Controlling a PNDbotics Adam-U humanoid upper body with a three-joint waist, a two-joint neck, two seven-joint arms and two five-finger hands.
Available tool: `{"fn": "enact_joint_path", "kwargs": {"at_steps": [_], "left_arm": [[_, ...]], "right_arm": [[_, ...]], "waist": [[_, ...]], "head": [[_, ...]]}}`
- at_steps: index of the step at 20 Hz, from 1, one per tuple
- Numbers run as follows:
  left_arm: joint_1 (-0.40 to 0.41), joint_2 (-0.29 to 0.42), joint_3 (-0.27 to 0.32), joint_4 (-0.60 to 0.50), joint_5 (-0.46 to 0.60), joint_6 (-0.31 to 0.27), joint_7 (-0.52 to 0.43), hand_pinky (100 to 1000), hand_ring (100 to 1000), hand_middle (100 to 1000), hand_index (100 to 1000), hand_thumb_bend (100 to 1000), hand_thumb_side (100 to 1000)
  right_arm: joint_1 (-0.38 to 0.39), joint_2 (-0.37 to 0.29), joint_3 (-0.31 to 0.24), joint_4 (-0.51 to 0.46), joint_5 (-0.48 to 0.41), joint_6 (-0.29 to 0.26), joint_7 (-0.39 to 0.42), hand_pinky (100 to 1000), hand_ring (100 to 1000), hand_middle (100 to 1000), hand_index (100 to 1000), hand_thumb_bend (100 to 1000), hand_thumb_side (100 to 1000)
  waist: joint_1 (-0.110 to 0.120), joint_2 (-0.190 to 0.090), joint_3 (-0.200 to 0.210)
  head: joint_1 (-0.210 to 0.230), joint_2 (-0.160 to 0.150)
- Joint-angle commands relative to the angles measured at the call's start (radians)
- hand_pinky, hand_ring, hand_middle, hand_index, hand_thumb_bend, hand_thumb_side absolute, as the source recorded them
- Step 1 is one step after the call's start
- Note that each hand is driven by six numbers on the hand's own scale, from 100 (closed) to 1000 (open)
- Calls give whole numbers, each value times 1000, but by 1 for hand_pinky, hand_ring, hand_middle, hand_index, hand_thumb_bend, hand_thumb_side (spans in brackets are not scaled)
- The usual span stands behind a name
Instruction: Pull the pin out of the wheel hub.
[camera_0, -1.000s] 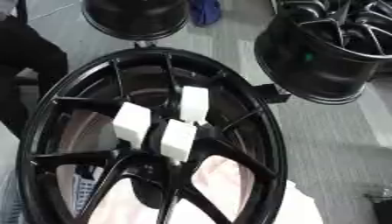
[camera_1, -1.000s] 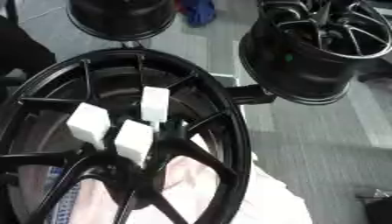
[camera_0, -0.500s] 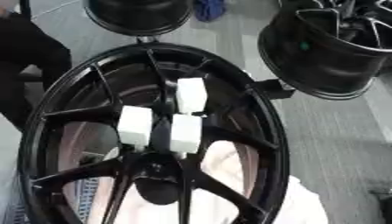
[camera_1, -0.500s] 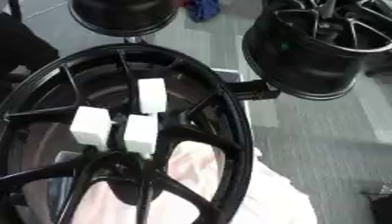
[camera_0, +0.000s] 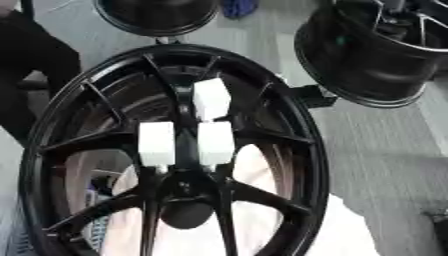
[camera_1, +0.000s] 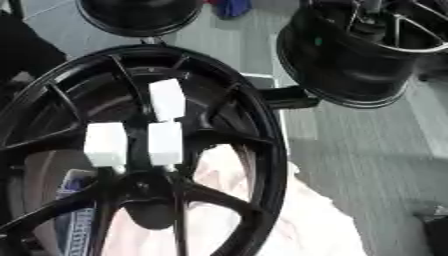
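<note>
We are facing the wheel (camera_0: 297, 150), three white blocks (camera_0: 213, 142) sitting on spokes by the hub (camera_0: 185, 187). No hand is showing, so fingers cannot be told. We cannot make out a pin.

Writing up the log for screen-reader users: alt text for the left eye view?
A large black spoked wheel fills the view, with three white blocks sitting at its hub. Pale cloth shows behind the spokes, two more black wheels stand on the grey floor beyond, and no robot hand is visible.
</note>
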Motion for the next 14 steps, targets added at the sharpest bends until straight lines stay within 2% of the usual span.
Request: {"fn": "enact_joint_path", "kwargs": {"at_steps": [1, 7, 14], "left_arm": [[-3, 13, 12, -14, -4, -3, 4, 751, 638, 611, 740, 100, 422], [-7, 10, 9, -14, -4, -4, 0, 751, 638, 611, 740, 100, 417], [-14, 9, 3, -14, -3, -9, -7, 751, 637, 611, 740, 100, 411]], "right_arm": [[-13, -35, -17, -12, -15, 15, -89, 844, 812, 752, 831, 100, 135], [-37, -60, 53, -12, -72, -84, -213, 840, 796, 720, 806, 100, 199], [-63, -95, 151, -12, -18, -189, -224, 894, 793, 718, 798, 100, 139]], "waist": [[7, -16, -1], [13, -11, 7], [21, -8, 17]], "head": [[0, 2], [3, -5], [6, -16]]}}
